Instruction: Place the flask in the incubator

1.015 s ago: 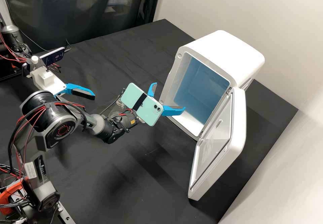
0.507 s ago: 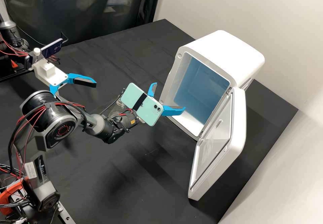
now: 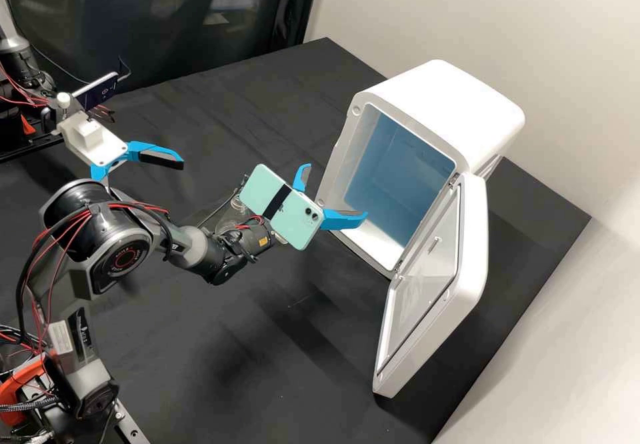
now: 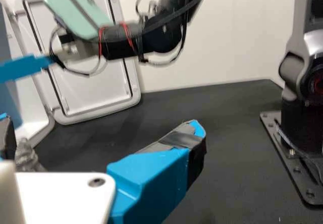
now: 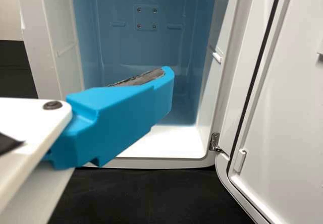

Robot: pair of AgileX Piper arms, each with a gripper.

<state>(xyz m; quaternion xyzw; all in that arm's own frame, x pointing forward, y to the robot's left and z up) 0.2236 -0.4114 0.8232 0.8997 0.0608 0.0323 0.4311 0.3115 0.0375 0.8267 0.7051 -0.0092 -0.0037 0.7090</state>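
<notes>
Flask (image 3: 231, 209), a clear glass vessel, stands on the black bench (image 3: 267, 344) behind the wrist of the right arm (image 3: 200, 254), which hides part of it. It sits back from the fingers of the right gripper (image 3: 337, 190), toward the arm, and well ahead of the fingertips of the left gripper (image 3: 137, 164); neither touches it. The right gripper's two blue fingers (image 3: 343, 216) are spread wide with nothing between them, just in front of the open mouth of the incubator (image 3: 460, 107). In the right wrist view the pale blue chamber (image 5: 146, 47) lies straight beyond the fingertip. The white door (image 3: 460, 257) hangs swung out to one side of those fingers, its inner face turned toward the arms. A mint-green phone (image 3: 280, 207) is strapped across the right wrist just behind the fingers. The left gripper hangs above the bench, well apart from the incubator, its fingers likewise parted widely and empty, pointing toward the right arm and the door.
</notes>
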